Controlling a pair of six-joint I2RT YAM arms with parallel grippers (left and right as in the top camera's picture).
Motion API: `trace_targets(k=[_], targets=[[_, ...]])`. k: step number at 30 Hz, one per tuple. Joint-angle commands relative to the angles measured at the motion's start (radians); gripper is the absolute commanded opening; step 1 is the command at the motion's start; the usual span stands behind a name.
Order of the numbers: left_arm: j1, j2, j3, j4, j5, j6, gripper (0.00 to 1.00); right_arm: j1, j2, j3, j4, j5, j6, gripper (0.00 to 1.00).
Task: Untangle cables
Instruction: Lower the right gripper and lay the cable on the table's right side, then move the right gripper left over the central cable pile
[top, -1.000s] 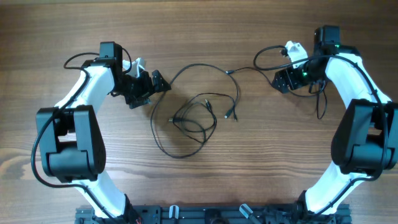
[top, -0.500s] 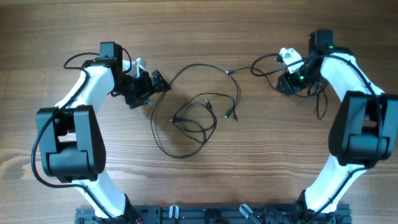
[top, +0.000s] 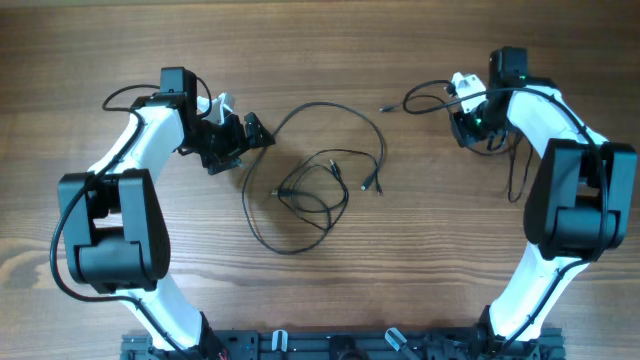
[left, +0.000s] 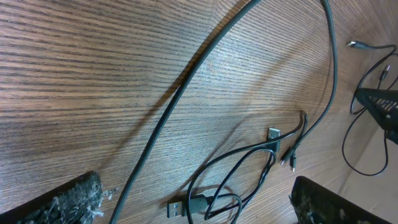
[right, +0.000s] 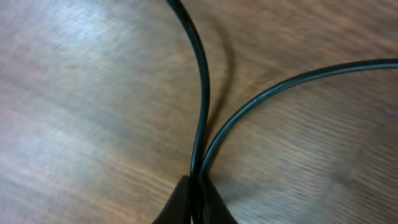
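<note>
Right gripper: the right gripper (right: 196, 200), at the bottom centre of its wrist view, is clenched on a thin black flexible cable (right: 203, 93). It pinches two strands side by side, and they fork apart above the fingertips.
Held cable: in the overhead view it loops at the upper right. Its small plug end (top: 385, 106) lies on the brown wood-grain tabletop (top: 450, 250), apart from the other cords.
Left gripper: the left gripper (top: 240, 146), left of centre, is released, with its fingers (left: 74, 196) spread wide. A long black cord (left: 186, 93) runs along the tabletop between them, ungrasped.
Knot: a loose knot of thin black cords (top: 312, 190) sits mid-frame overhead. A flat silvery plug (left: 273, 132) and a black USB plug (left: 180, 207) lie among its loops, and one wide loop sags toward lower centre.
Step in hand: this looks to be taking the one held cable clear of the rest, toward the right edge.
Doing it well: draw it low and slowly, and watch the trailing plug so it does not hook the long cord's arc at upper centre. Lay the cable down stretched out and well apart from the knot, not folded back on itself.
Grip caution: a doubled pinch may let one strand slip, so it should be tugged gently.
Left arm's part: closing on the long cord between its fingers would anchor the knot for the next pull.
</note>
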Motion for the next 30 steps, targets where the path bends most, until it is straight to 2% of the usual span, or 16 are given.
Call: trace_targets(k=[1, 2, 4, 8, 16, 22, 24, 30], targets=[[-0.003, -0.021, -0.005, 0.003, -0.006, 0.020, 1.00, -0.007, 0.071, -0.006, 0.018, 0.138, 0.080, 0.17], [-0.003, -0.021, -0.005, 0.003, -0.006, 0.020, 1.00, -0.008, 0.071, -0.006, 0.019, 0.139, 0.079, 0.18], [-0.003, -0.021, -0.005, 0.003, -0.006, 0.020, 1.00, -0.008, 0.071, -0.006, 0.022, 0.179, 0.079, 0.04], [-0.003, -0.021, -0.005, 0.003, -0.006, 0.020, 1.00, -0.027, 0.071, -0.006, 0.033, 0.261, 0.079, 0.05], [-0.003, -0.021, -0.005, 0.003, -0.006, 0.020, 1.00, -0.158, 0.071, -0.006, 0.140, 0.261, 0.080, 0.04], [-0.003, -0.021, -0.005, 0.003, -0.006, 0.020, 1.00, -0.273, 0.071, -0.006, 0.238, 0.261, 0.132, 0.04], [-0.003, -0.021, -0.005, 0.003, -0.006, 0.020, 1.00, -0.304, 0.071, -0.006, 0.251, 0.261, 0.141, 0.07], [-0.003, -0.021, -0.005, 0.003, -0.006, 0.020, 1.00, -0.375, 0.071, -0.006, 0.298, 0.200, 0.333, 0.11]])
